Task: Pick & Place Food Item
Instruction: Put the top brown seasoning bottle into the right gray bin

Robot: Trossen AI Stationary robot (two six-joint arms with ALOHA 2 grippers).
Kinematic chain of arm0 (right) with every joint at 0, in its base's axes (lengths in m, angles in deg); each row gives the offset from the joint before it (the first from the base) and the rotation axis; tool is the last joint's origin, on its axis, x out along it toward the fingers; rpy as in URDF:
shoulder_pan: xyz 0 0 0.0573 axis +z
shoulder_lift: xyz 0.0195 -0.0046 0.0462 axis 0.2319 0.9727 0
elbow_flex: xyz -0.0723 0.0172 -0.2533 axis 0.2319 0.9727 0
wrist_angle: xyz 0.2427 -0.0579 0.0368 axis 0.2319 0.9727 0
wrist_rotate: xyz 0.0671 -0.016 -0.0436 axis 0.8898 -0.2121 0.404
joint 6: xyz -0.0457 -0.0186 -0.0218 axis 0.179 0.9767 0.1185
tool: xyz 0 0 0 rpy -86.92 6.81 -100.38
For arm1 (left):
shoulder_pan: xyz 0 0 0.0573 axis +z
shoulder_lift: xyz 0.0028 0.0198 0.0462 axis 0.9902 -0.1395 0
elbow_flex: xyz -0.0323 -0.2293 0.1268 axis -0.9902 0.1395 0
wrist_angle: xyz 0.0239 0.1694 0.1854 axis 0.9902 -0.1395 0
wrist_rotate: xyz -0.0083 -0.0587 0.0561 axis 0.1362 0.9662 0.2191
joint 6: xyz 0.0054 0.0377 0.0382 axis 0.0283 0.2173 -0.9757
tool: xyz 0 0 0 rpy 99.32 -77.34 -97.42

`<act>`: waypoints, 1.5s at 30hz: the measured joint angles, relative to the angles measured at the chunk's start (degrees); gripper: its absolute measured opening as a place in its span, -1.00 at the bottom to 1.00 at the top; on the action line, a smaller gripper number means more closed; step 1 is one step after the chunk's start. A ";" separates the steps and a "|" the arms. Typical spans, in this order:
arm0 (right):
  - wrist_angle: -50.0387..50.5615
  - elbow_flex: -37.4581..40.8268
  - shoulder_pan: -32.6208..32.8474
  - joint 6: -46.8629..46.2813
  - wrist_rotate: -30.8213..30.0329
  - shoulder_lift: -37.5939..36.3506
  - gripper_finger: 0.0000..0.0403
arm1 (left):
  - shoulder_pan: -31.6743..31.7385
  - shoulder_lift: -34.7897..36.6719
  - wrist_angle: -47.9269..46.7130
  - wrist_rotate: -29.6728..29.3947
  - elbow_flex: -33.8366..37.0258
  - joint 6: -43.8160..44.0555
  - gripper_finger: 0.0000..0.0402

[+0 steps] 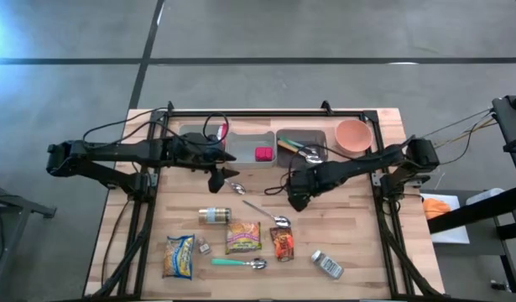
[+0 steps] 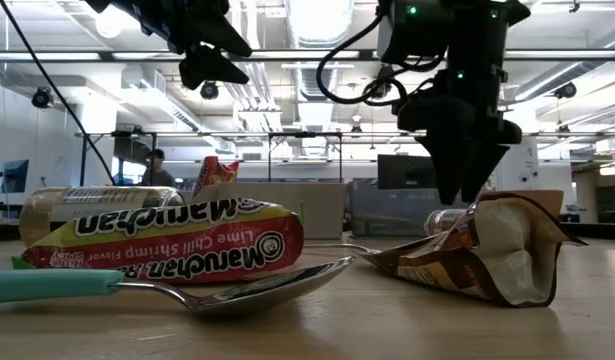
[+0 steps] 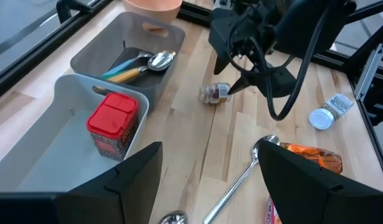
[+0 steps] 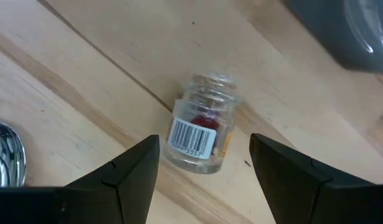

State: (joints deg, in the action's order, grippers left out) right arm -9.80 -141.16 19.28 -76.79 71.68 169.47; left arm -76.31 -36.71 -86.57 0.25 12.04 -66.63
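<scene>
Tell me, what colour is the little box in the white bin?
Red; the box shows best in the left wrist view.

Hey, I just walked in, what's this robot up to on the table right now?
The right gripper hangs open just above a small glass jar lying on its side on the wooden table, lined up as if to pick it up; it has not closed on it. The left gripper waits open and empty by the white bin, which holds a red container. The grey bin beside it holds spoons. Ramen packets, spoons and snacks lie nearer the front.
</scene>
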 joint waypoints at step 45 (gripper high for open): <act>-8.81 4.92 2.07 11.23 -2.83 1.63 -0.15 | 0.02 0.00 -0.63 0.00 0.02 1.04 0.34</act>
State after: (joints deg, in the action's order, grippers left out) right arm -18.61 -136.24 21.35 -65.55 68.85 171.09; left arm -76.28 -36.71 -87.20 0.25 12.06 -65.59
